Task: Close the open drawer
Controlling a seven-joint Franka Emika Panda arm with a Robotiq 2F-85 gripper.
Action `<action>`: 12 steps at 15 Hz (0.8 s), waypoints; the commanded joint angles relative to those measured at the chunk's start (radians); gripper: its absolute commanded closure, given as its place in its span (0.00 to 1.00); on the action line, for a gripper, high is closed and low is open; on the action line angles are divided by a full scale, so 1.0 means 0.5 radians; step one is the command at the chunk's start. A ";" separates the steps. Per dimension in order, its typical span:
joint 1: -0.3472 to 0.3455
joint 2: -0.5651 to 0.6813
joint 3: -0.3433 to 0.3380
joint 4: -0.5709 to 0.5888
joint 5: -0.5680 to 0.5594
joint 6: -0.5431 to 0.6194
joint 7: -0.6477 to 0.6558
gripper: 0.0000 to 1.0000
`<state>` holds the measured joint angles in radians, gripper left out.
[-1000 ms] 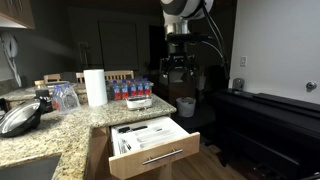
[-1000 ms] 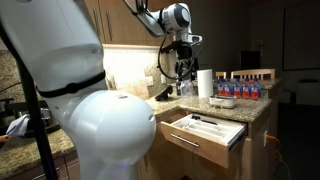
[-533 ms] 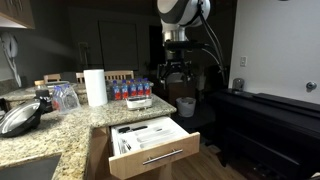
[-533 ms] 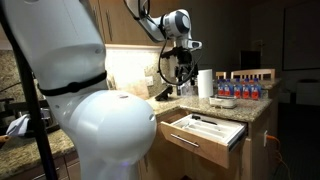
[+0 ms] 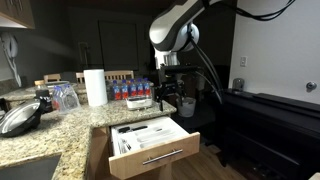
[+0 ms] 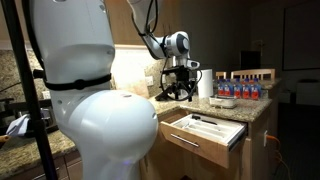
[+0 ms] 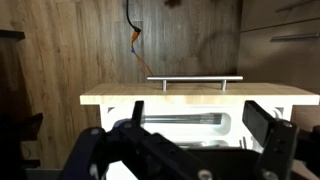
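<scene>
in a dim kitchen, beside a speckled granite counter (image 5: 60, 125): hanging lower than a second ago, bringing the black gripper (image 5: 170, 97) near the wide light-brown wooden drawer (image 5: 150, 145), pulled out under the counter, fingers (image 7: 272, 140) spread apart. blurring the drawer's insides in the wrist view. crowding an exterior view: bulky white robot body (image 6: 90, 110). standing nearby: white paper towel roll (image 5: 95, 87).

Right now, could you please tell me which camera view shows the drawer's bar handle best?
The wrist view: the handle runs full-length, head-on and unobstructed. Both exterior views show it only as a small, oblique bar on the drawer front.
</scene>
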<state>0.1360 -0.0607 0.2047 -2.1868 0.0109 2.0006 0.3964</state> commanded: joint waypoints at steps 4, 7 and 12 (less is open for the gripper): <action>0.022 0.022 -0.022 0.010 -0.001 -0.005 -0.002 0.00; 0.022 0.046 -0.025 0.026 0.031 -0.020 -0.047 0.00; 0.041 0.233 -0.025 0.025 0.141 -0.013 -0.105 0.00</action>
<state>0.1450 -0.0012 0.2020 -2.1824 0.0391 1.9980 0.3930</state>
